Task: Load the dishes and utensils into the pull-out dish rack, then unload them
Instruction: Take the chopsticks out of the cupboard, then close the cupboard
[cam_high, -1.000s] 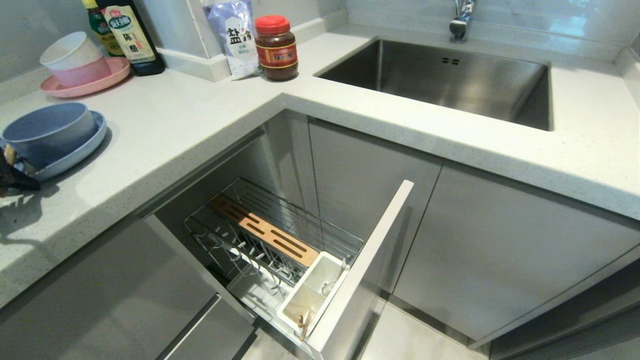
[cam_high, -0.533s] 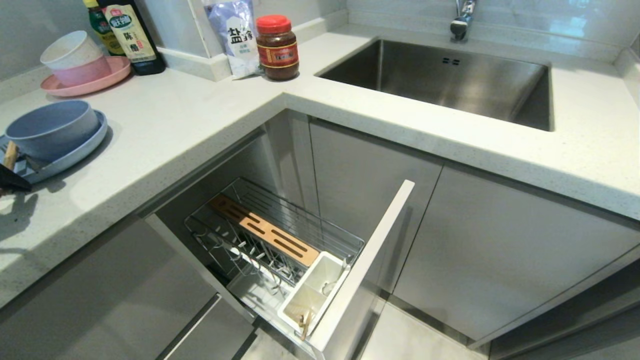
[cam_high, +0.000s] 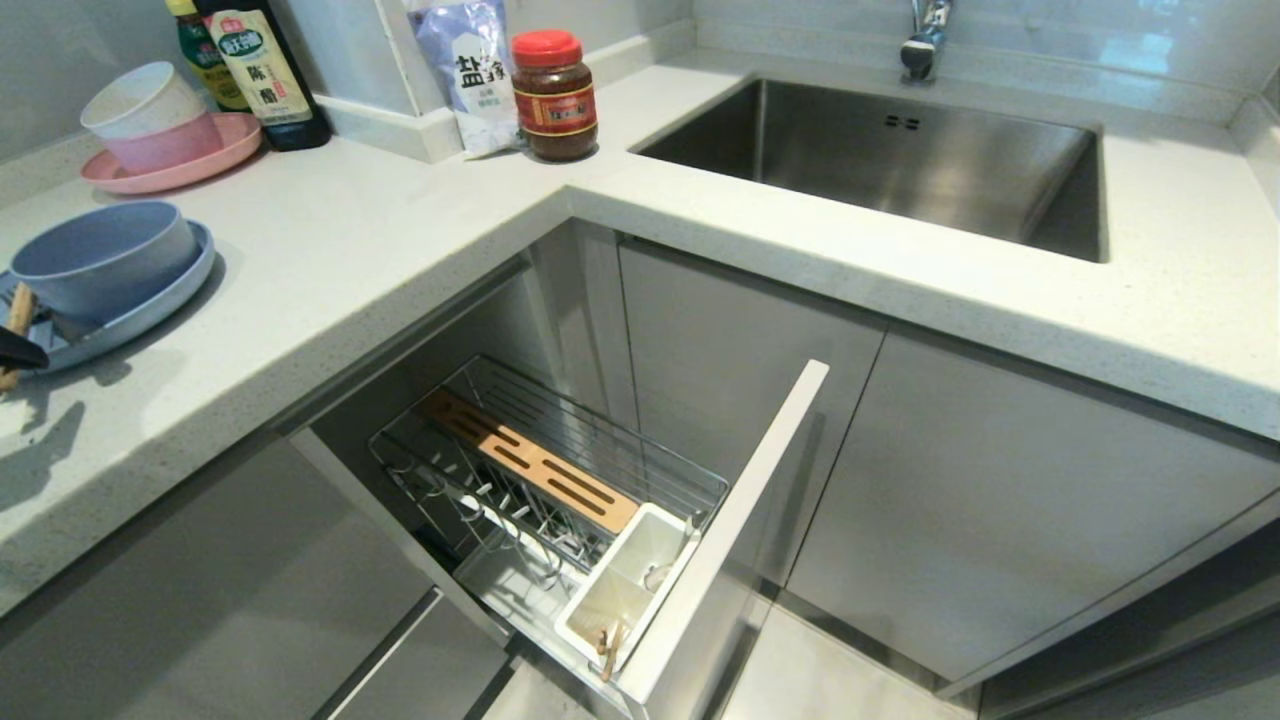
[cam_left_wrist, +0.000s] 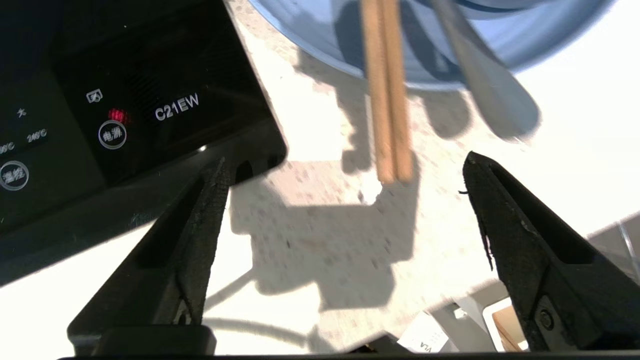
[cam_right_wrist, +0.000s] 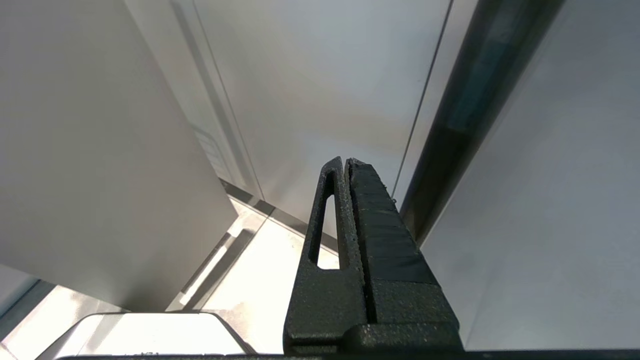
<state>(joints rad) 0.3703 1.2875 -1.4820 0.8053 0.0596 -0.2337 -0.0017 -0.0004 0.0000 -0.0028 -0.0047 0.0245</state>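
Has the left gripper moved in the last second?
Yes. The left gripper has drawn back toward the picture's left edge, away from the blue plate, leaving the chopsticks on it.

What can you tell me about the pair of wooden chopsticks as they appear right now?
The chopsticks are two light, plain wooden sticks lying side by side and touching. One end rests on the rim of the pale blue plate; the other pokes out over the white speckled counter. The left gripper stands open just off their free ends, not touching them.
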